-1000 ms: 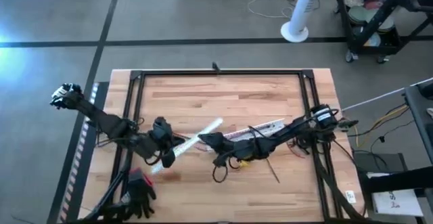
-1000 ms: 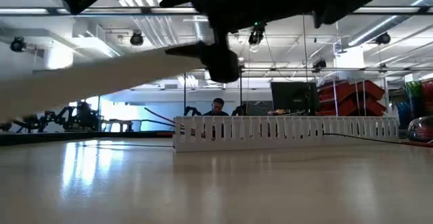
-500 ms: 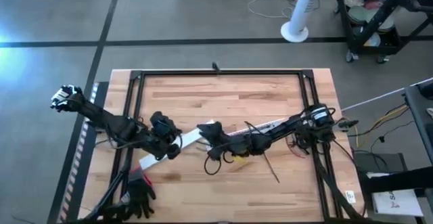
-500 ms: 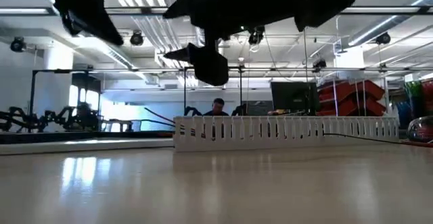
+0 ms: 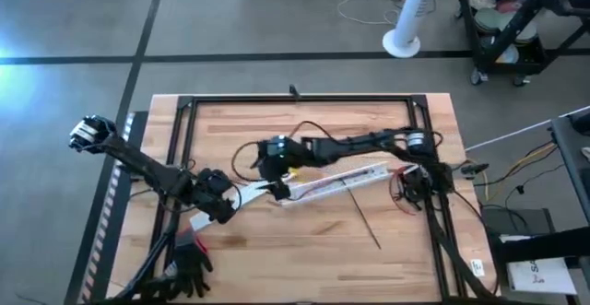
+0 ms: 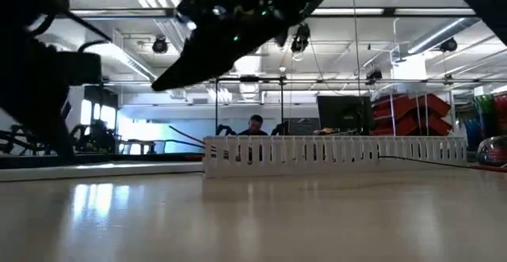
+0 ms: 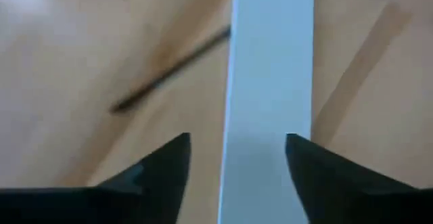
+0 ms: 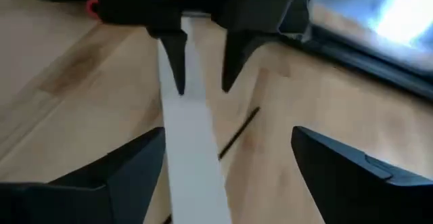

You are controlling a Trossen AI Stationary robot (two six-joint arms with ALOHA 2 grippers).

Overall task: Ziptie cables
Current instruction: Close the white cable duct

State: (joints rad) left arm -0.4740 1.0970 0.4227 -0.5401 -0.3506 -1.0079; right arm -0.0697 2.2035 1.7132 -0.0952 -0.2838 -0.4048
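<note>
The wooden table (image 5: 277,250) carries a white slotted cable duct (image 5: 373,170) lying slantwise near its middle; place everything else from that duct.

The right arm reaches across above the duct. The right gripper (image 5: 274,158) hangs just past the duct's left end, on the far side. Its fingers (image 8: 128,166) are spread wide with the long white strip below and between them, not gripped.

The left gripper (image 5: 224,205) sits a little beyond that same end, toward your left edge. It is over a long flat white strip (image 5: 253,193) that runs on from the duct. Its fingertips (image 8: 174,58) stand apart over the strip, and nothing shows them pinching it.

The cables (image 5: 318,185) look to lie along the duct as a thin pinkish-brown and dark bundle. How they seat inside it cannot be told.

A thin dark strand (image 5: 362,216) lies on the wood on the near side of the duct, possibly the tie.

- Expect the cables to be light, limp and springy. The wires will likely splay or sag if you lift one end alone.
- Take hold mid-length, across all the wires at once, with a firm close.
- Keep clear of the duct's slotted wall, which could snag them
- The small pale end looks like a poor grip point, so leave it free
</note>
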